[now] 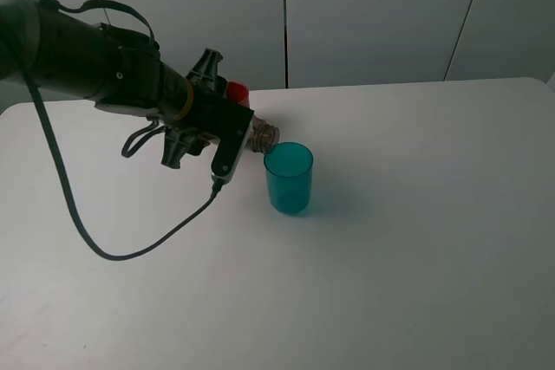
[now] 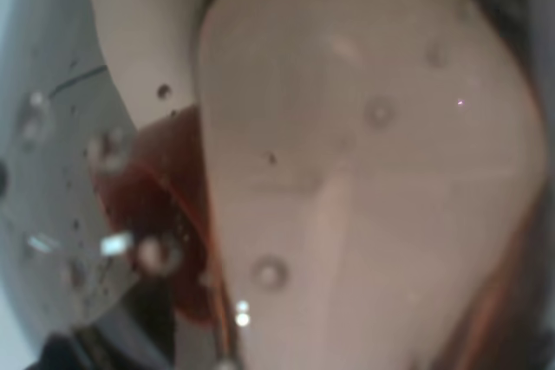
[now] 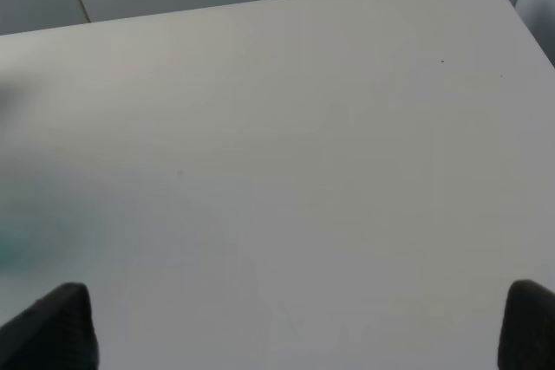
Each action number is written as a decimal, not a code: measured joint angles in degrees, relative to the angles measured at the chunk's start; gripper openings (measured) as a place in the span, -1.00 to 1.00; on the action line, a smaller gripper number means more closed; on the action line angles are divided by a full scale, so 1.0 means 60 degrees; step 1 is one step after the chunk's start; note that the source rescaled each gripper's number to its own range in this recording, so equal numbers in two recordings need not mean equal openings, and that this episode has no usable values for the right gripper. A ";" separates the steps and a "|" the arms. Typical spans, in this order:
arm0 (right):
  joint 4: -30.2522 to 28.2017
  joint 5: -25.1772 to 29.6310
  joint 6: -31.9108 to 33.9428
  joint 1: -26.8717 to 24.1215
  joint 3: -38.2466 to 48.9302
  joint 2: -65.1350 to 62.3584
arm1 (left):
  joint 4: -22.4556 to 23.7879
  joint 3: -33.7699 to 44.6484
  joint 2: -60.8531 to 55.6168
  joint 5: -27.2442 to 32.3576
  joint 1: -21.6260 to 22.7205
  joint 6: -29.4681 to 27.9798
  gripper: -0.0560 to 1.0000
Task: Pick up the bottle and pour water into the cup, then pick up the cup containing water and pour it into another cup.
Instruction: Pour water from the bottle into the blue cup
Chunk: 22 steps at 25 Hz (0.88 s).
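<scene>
My left gripper point(image 1: 241, 133) is shut on the bottle point(image 1: 263, 136), which is tipped almost level. The bottle's open threaded neck sits just over the far-left rim of the teal-blue cup point(image 1: 289, 178), which stands upright mid-table. The red-brown cup point(image 1: 238, 93) peeks out behind the left arm, mostly hidden. The left wrist view is filled by the blurred, droplet-covered bottle point(image 2: 364, 179), with a red-brown shape point(image 2: 160, 205) beside it. My right gripper point(image 3: 295, 335) is open over bare table, holding nothing. It is out of the exterior high view.
The white table point(image 1: 416, 257) spreads to the right and front of the teal cup. A black cable point(image 1: 130, 253) hangs from the left arm down to the tabletop. A faint teal blur point(image 3: 26, 231) shows at the edge of the right wrist view.
</scene>
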 joint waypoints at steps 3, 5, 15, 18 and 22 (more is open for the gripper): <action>0.0000 0.0000 0.0000 0.0000 0.0000 0.0000 | 0.0246 0.0000 0.0000 0.0103 -0.0084 -0.0151 -0.87; 0.0000 0.0000 0.0000 0.0000 0.0000 0.0000 | 0.0351 0.0000 0.0000 0.0130 -0.0147 -0.0225 -0.87; 0.0000 0.0000 0.0000 0.0000 0.0000 0.0000 | 0.0741 -0.0440 0.0000 0.0377 -0.0416 -0.0304 -0.87; 0.0000 0.0000 0.0000 0.0000 0.0000 0.0000 | 0.0915 -0.0467 0.0000 0.0515 -0.0438 -0.0304 -0.87; 0.0000 0.0000 0.0000 0.0000 0.0000 0.0000 | 0.1034 -0.0483 0.0000 0.0748 -0.0438 -0.0304 -0.87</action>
